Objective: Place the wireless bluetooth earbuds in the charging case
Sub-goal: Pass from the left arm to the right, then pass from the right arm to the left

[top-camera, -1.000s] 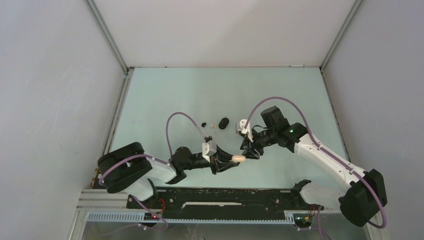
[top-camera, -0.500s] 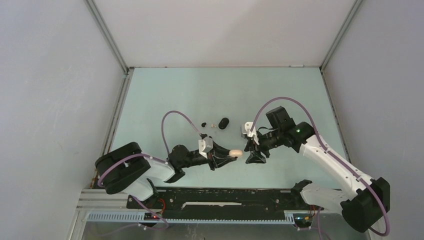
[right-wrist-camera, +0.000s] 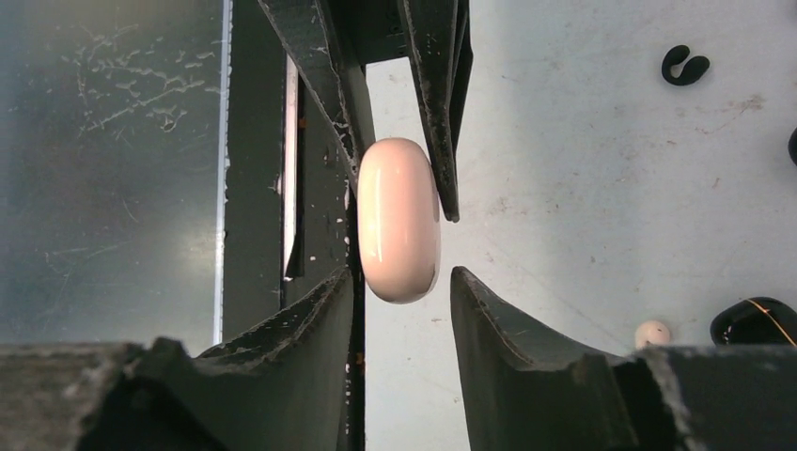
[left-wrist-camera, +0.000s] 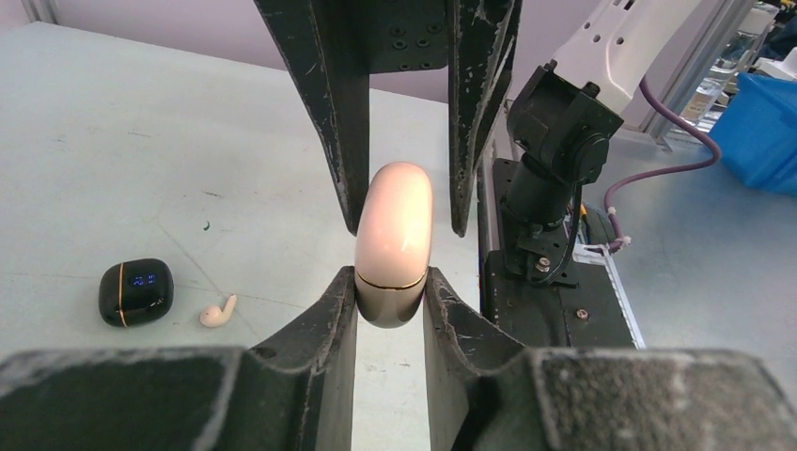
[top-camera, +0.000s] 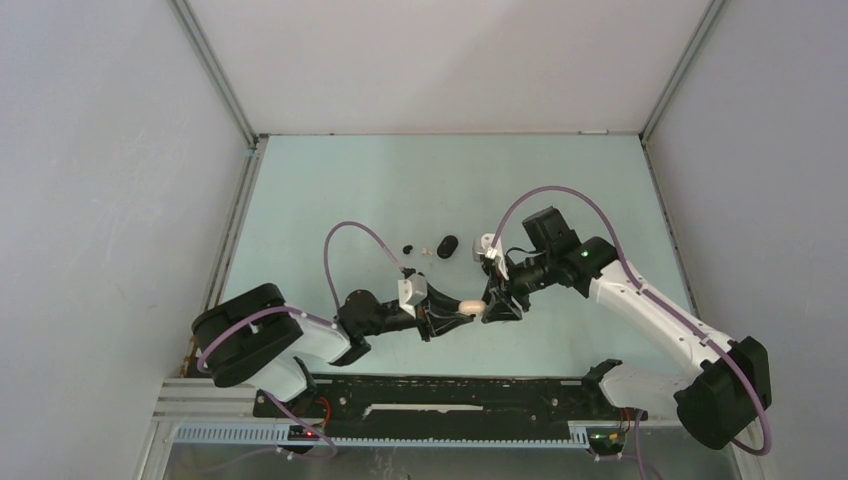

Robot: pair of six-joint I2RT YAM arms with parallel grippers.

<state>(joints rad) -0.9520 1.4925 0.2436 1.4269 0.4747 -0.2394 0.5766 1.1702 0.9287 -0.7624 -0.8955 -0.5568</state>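
A pinkish-white charging case [left-wrist-camera: 393,235] with a thin gold seam is held closed and level above the table, my left gripper [left-wrist-camera: 390,282] shut on one end. My right gripper [right-wrist-camera: 404,282] faces it from the other side, open, its fingers straddling the case's [right-wrist-camera: 398,221] far end with a gap on one side. From above, the two grippers meet at the case [top-camera: 470,306] mid-table. A whitish earbud [left-wrist-camera: 217,311] lies on the table beside a black case [left-wrist-camera: 136,291]. A black earbud [right-wrist-camera: 684,64] lies farther off.
The black case [top-camera: 447,246], the whitish earbud [top-camera: 426,250] and the black earbud [top-camera: 407,248] sit in a row behind the grippers. Grey walls enclose the pale green table [top-camera: 400,180]. The arms' base rail [top-camera: 440,400] runs along the near edge.
My right gripper backed away from the case half a second ago and has now returned around its end. The left gripper, still holding the case, shifted slightly away from the near edge.
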